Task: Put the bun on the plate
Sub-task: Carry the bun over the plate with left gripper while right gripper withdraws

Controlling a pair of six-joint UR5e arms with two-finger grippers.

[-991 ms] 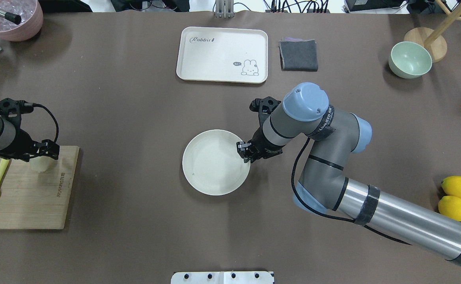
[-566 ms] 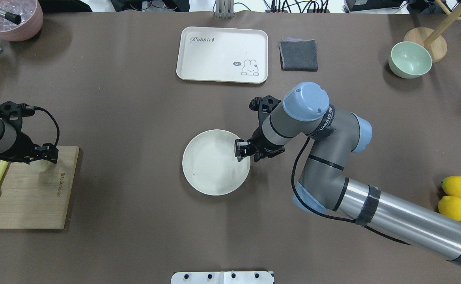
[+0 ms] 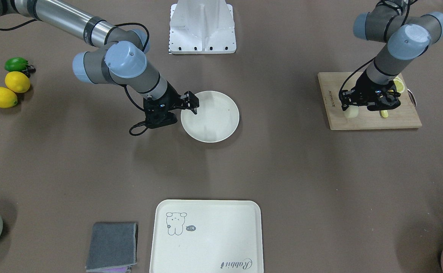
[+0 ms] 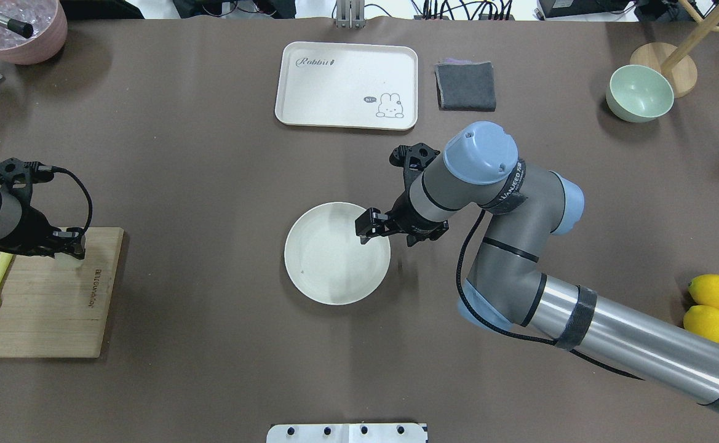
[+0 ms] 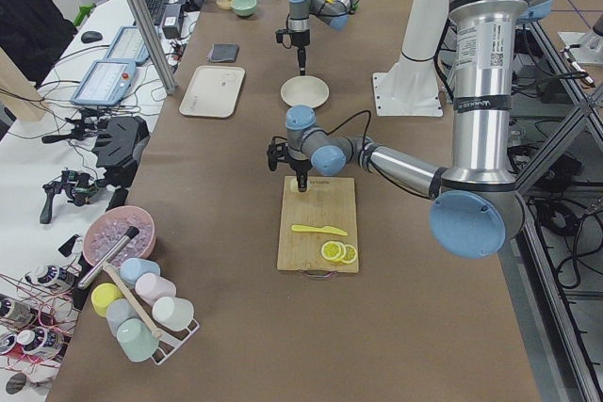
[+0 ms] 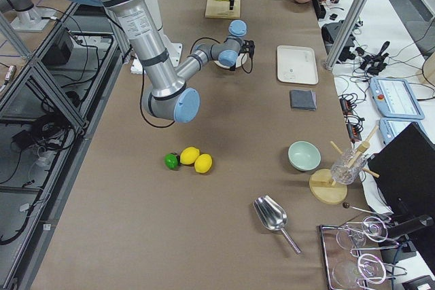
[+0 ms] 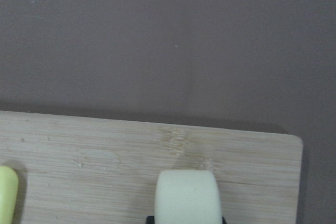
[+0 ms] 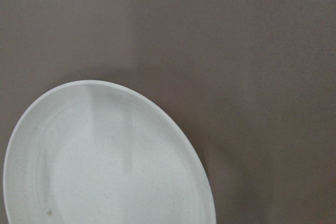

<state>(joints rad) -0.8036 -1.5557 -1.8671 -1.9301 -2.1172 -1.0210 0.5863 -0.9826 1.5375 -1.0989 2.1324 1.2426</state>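
The left gripper (image 3: 352, 104) is clamped on the bun (image 7: 187, 198). The wrist view shows the pale lump filling the gap, with black at both its lower corners. The bun sits over the wooden cutting board (image 3: 361, 122), near the edge that faces the plate. Whether it touches the wood cannot be told. Fingers point down, and the wrist above leans toward the robot. The forearm folds back through two blue-capped joints at the table's left end.

The right gripper (image 4: 364, 229) hangs over the rim of the plate (image 4: 328, 267) on the robot's right side, carrying nothing. Its own camera looks down on the plate's edge and the bare brown table cover (image 8: 252, 51). Its fingers are parted wide. The wrist slants down toward the plate from a blue-capped joint. Behind it the elbow bends, and a silver tube runs off to the robot's right.
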